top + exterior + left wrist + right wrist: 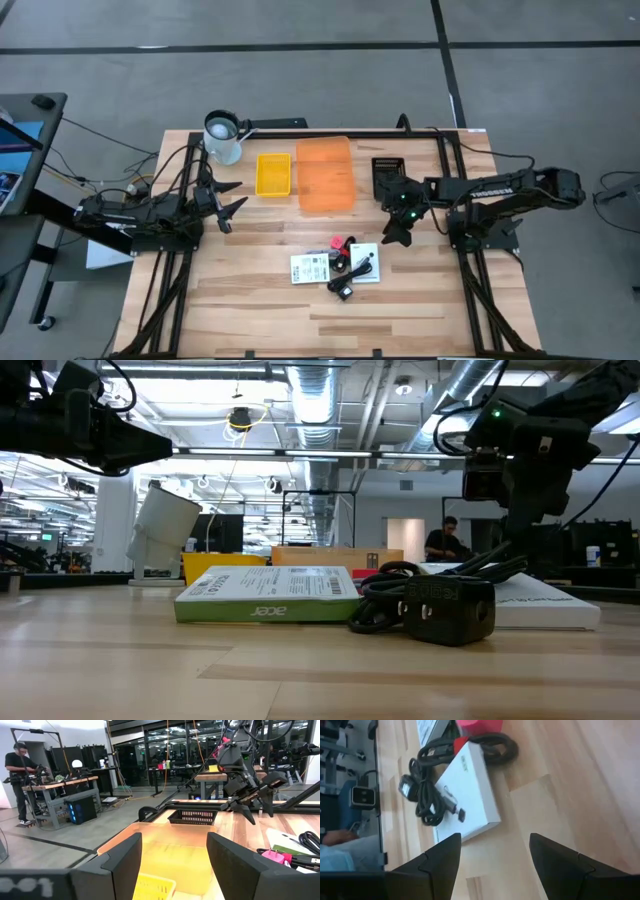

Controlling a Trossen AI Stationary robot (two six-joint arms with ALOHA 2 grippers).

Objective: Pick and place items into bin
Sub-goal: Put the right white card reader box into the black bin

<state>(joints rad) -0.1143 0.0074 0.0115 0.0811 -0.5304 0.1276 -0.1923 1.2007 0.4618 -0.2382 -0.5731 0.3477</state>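
Observation:
The items lie in a cluster near the table's middle: a white card with printed labels (310, 268), a white box (470, 790) with a black cable (427, 795) across it, a red-pink piece (337, 243) and a small black block (345, 292). My right gripper (398, 238) hangs open above the bare wood to the right of the cluster, slanting down toward it, its fingers (440, 860) touching nothing. At the table's left my left gripper (232, 198) waits open and level, facing the bins. An orange bin (325, 175) stands at the far middle.
A small yellow bin (273, 174) sits left of the orange one and a black basket (388, 172) right of it. A white pitcher (222, 135) stands at the far left corner. Bare wood stretches along the near edge. People stand in the room beyond.

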